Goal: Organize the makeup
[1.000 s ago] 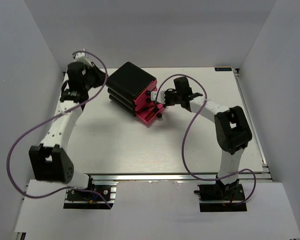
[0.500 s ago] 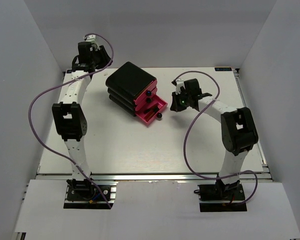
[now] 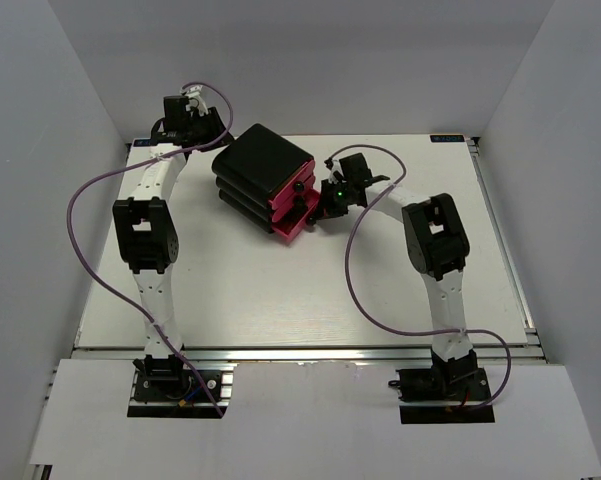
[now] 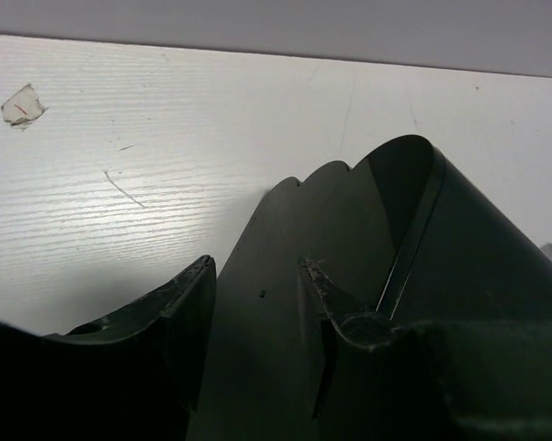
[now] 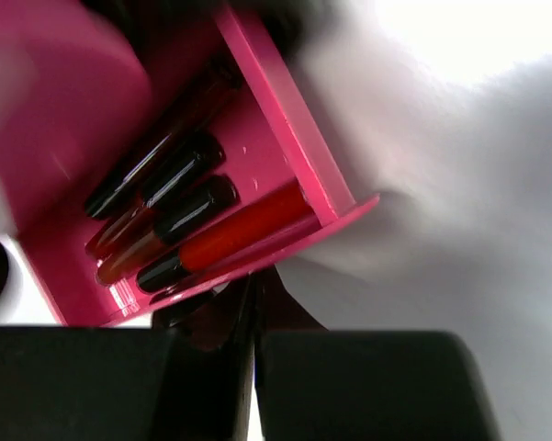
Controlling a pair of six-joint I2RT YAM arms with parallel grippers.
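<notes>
Several slim black-and-red lipstick tubes [image 5: 179, 220] lie side by side in an open pink drawer [image 5: 285, 119] of the black box [image 3: 263, 163]. My right gripper [image 5: 255, 292] is shut and empty, its tips against the lower front edge of that drawer; in the top view [image 3: 320, 203] it sits at the box's pink front. My left gripper [image 4: 255, 276] is open, its jaws on either side of a stretch of the box's black back wall [image 4: 349, 230]; in the top view [image 3: 202, 123] it is at the box's far left corner. No other makeup shows.
The box stands angled at the back middle of the white table [image 3: 280, 290], its lowest pink drawer [image 3: 292, 222] sticking out a little. A small paper scrap [image 4: 21, 103] lies on the table behind the box. Grey walls close in the back and both sides.
My right gripper has moved left up to the drawer front, and the pulled-out bottom drawer has slid partway in. My left gripper has shifted slightly toward the box's back.
</notes>
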